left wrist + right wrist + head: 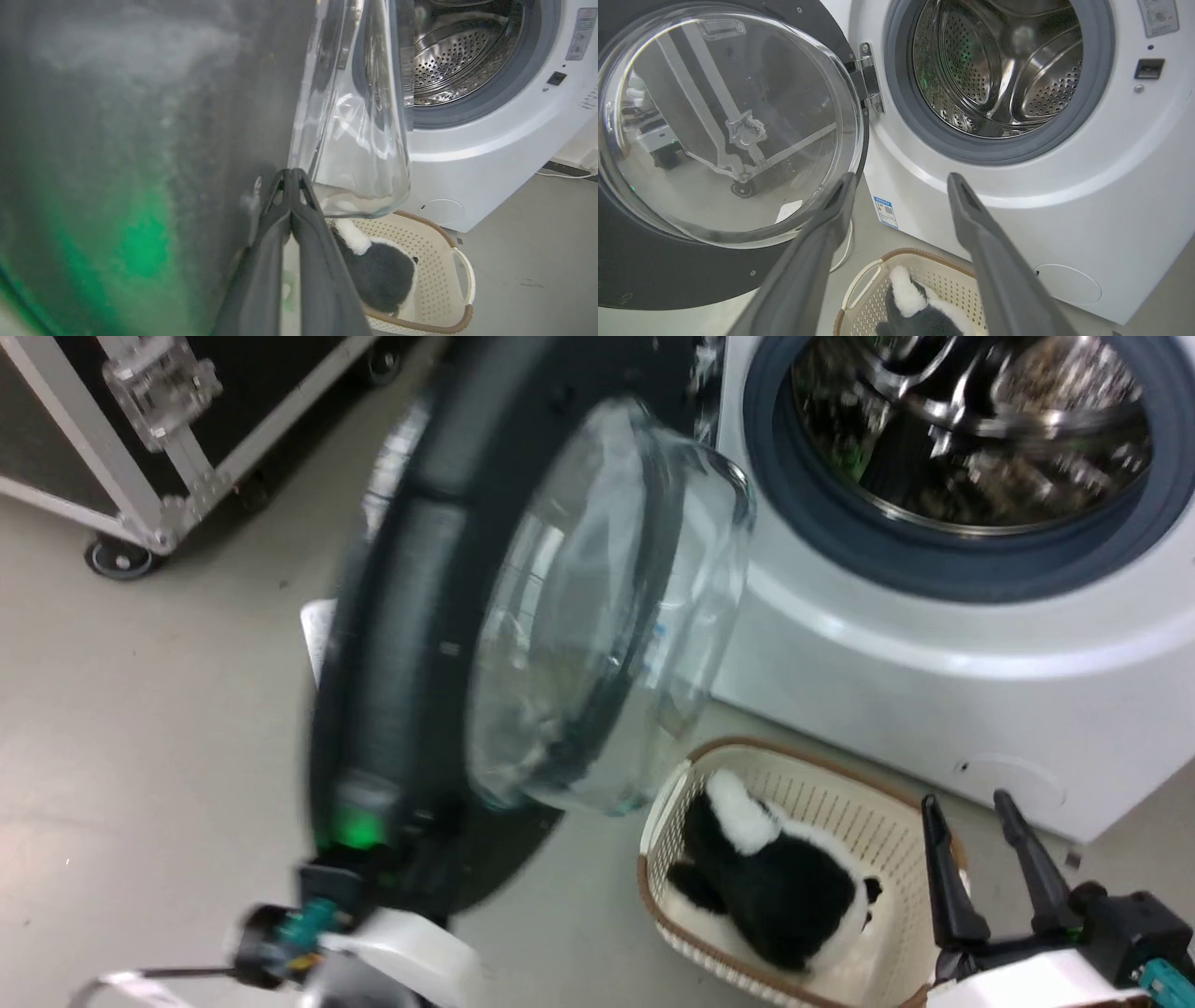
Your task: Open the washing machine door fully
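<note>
Black gloss and clear glass: the washing machine door (523, 616) stands swung well out from the white washing machine (934, 709). It hangs on a metal hinge (871, 77) at the left of the opening as the head camera sees it. Its bulging glass bowl (728, 126) faces back toward the steel drum (994, 70) and the grey-blue rubber ring (934, 569) around it. In the head view the door is blurred and turned nearly edge-on to the camera. The left gripper (290, 173), its two dark fingers pressed together with nothing between them, lies along the door's black inner face. Its tips are at the foot of the glass bowl; whether they touch the door cannot be told. A green glow (140, 242) shows on the glossy black beside it. The right gripper (901, 179) hangs well apart from the door, fingers spread wide and empty, pointing toward the machine's front below the drum. Beneath it, on the pale floor (140, 709) just before the machine, sits a cream basket (840, 812) with a brown rim, holding a black-and-white plush toy (766, 887). A small round white flap (1066, 283) marks the machine's lower front. A black flight case (56, 448) with metal edging stands on casters at the far left of the head view.
</note>
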{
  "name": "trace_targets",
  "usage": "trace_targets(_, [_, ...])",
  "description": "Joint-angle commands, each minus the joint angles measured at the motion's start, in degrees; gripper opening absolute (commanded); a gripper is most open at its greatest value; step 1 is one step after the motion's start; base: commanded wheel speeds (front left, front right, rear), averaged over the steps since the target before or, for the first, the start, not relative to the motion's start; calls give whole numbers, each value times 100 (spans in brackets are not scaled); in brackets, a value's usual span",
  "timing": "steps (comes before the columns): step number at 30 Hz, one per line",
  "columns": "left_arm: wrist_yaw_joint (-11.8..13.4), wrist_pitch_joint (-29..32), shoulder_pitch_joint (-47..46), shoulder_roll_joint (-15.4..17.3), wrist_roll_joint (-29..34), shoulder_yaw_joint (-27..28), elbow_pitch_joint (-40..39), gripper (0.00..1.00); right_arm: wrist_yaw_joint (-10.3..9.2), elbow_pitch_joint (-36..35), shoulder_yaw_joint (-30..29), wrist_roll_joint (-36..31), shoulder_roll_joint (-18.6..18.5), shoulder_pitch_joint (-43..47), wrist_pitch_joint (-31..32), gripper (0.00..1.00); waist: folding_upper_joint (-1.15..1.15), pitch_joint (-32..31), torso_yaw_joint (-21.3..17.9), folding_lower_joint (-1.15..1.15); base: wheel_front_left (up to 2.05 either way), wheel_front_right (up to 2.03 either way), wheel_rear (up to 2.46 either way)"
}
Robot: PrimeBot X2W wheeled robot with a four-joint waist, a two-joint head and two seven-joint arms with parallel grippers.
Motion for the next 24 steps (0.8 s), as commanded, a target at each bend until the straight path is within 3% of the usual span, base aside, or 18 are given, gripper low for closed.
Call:
trace_targets(1, [77,35,-158,146,-63,213,-37,0,-5,-24,-24,-84,13,-97,-26,100,0,287,-12,0,0,0,0])
trace_targets(7, [248,219,-517,690,-355,1093,67,0,-5,-70,-88,-356,13,-278,-26,100,0,824,-128,0,0,0,0])
trace_targets(17, [52,279,-1525,1664,-744,2089,1018,0,-5,-257,-245,-618,-108,-533,-13,100,0,1623,-418,0,0,0,0])
trace_targets(24, [-216,-221,-2113,2048,-913,2458,2134,0,-5,-444,-155,-808,-180,-506,7,100,0,1830,-574,0,0,0,0])
